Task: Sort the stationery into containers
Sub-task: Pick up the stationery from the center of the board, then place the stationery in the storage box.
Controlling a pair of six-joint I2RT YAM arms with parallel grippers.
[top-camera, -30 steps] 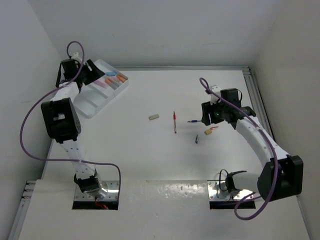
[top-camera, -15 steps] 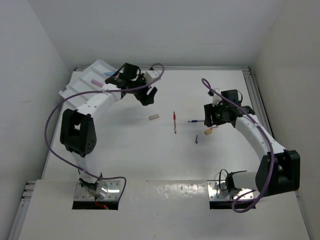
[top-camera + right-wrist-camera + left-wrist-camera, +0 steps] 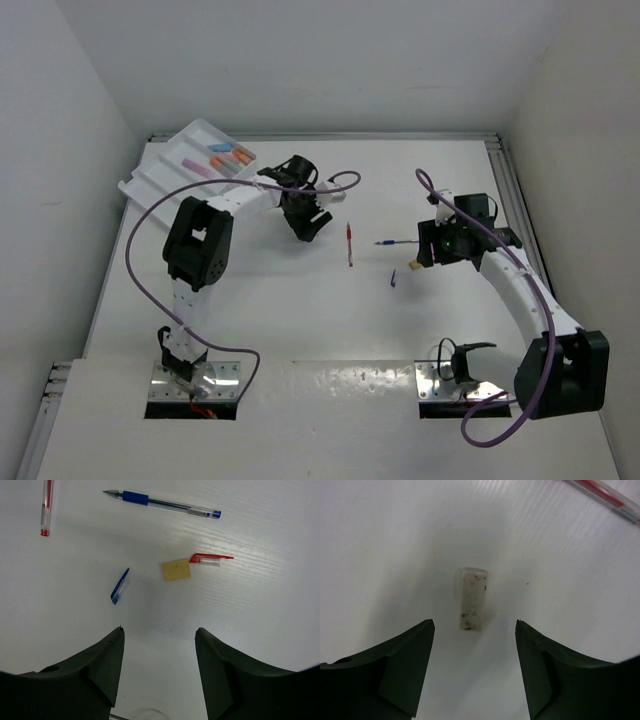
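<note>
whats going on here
The robot is sorting stationery into a white tray. The left gripper hangs open over a pale eraser, not touching it. The right gripper, also open, hovers above a yellow eraser, a red cap, a blue cap and a blue pen. Some markers lie in the tray.

Robotics lab cell, white tabletop (image 3: 300, 330) boxed in by plain white panels (image 3: 330, 60), left arm (image 3: 200, 245) and right arm (image 3: 512, 288) bolted to metal plates (image 3: 224, 375) at bottom, purple cables (image 3: 129, 262) hung loose.
</note>
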